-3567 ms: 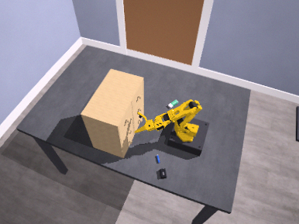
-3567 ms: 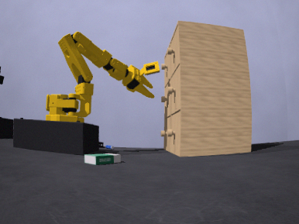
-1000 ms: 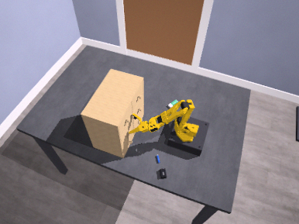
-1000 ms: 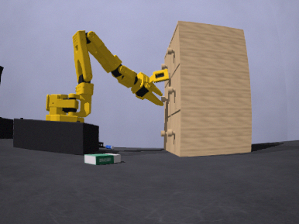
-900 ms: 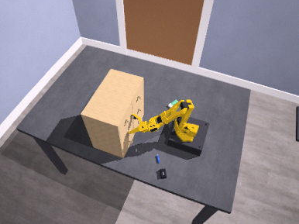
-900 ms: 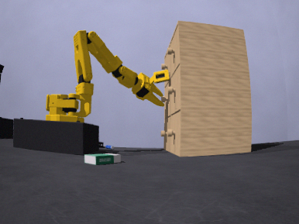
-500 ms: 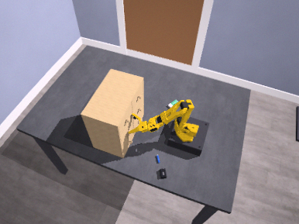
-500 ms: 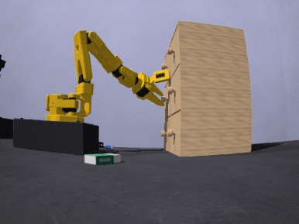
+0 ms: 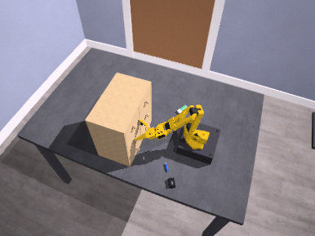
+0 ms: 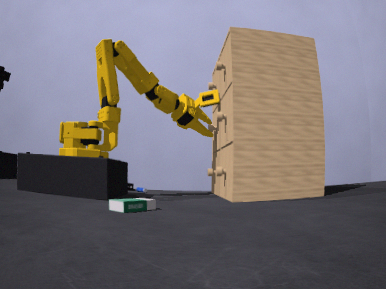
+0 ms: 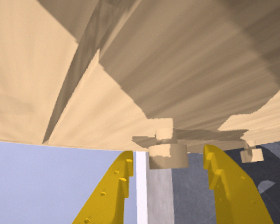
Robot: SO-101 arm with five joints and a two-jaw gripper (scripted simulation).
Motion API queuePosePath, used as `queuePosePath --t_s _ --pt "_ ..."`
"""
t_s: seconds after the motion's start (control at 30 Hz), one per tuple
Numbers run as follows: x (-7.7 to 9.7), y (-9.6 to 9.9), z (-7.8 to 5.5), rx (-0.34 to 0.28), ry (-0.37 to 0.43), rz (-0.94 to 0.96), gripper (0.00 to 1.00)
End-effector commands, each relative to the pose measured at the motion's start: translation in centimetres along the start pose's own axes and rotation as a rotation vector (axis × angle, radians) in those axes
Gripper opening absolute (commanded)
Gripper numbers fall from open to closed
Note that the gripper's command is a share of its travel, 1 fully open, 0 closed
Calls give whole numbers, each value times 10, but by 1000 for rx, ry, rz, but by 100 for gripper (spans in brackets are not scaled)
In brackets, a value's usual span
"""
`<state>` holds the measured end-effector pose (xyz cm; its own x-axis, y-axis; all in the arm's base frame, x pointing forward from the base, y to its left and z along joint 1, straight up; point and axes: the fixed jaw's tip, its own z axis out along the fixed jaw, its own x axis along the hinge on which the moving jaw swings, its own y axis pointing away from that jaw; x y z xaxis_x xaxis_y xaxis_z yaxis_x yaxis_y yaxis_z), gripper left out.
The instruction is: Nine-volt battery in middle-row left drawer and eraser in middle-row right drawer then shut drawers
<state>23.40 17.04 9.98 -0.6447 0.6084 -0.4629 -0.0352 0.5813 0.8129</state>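
The wooden chest [image 9: 107, 135] [image 10: 275, 119] [image 11: 200, 90] has its drawers apparently shut. My gripper [image 9: 139, 131] [image 10: 214, 116] [image 11: 168, 150] is partly open at its front, at the left drawer of the middle row. In the wrist view a knob [image 11: 168, 157] lies between the two fingertips, with a gap on each side. The green and white eraser [image 9: 183, 108] [image 10: 132, 205] lies on the table behind the arm. A black block [image 9: 171, 183], perhaps the nine-volt battery, lies near the table's front edge; its kind is hard to tell.
A small blue object [image 9: 166, 167] [image 10: 141, 189] lies between the black block and the robot's black base [image 9: 195, 156] [image 10: 70, 176]. A tiny patch of light lies near the chest's front. Another knob [image 11: 252, 154] is to the right in the wrist view.
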Motion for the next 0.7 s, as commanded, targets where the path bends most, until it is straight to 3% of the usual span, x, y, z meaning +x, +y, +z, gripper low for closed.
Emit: queuePosePath --t_s 0.0,0.67 --pt "-3 -1 1 0 -11 10 21" --pt "-3 -1 2 0 -11 10 18"
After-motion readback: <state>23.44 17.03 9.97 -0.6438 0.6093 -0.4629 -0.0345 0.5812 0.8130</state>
